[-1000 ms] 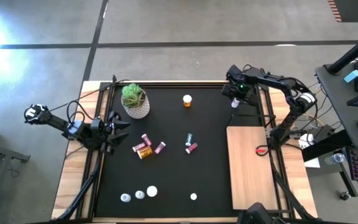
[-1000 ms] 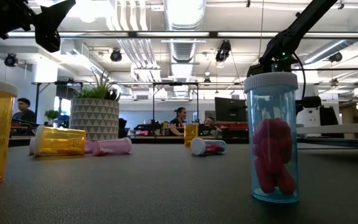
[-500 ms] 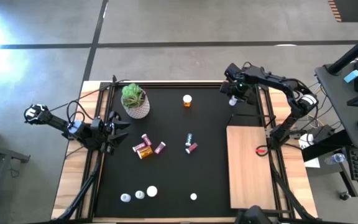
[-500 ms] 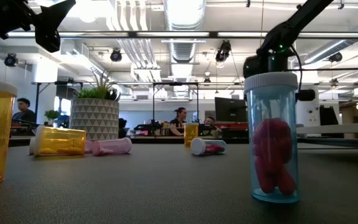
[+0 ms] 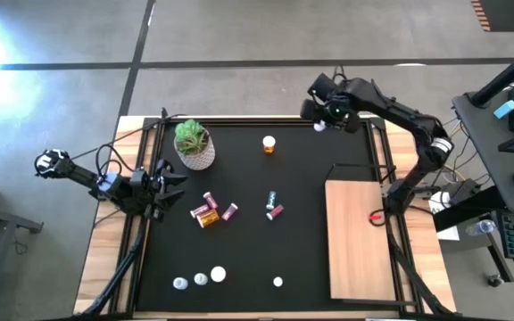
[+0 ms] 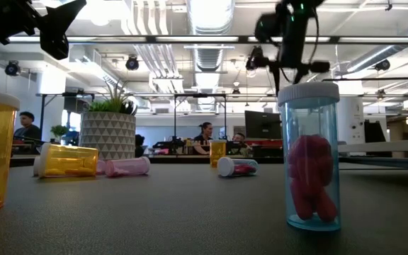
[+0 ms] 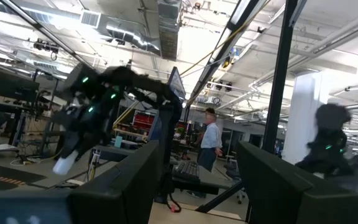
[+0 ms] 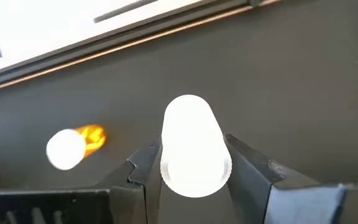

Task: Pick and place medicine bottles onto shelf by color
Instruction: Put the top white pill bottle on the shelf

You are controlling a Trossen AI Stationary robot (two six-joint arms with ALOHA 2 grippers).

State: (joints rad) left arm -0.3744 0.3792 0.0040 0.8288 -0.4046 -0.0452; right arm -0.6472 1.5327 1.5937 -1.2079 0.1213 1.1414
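While the right gripper (image 5: 320,126) hung over the far edge of the black mat (image 5: 302,178), its fingers (image 8: 143,167) clamped a plain white bottle (image 8: 191,146), smooth and rounded, its cap and label impossible to make out. An amber bottle (image 8: 73,145) stood on the mat close by, blurred. Pale and bare, the shelf (image 5: 357,241) lay at the mat's right. Beside the mat's left edge, the left gripper (image 5: 169,189) waited; whether its fingers were parted could not be told

Matt black mat (image 5: 239,223); pale smooth wooden shelf (image 5: 360,241); clear glossy plastic bottle (image 6: 310,156); opaque white plastic bottle (image 8: 191,146) between dark matt fingers (image 8: 247,165)
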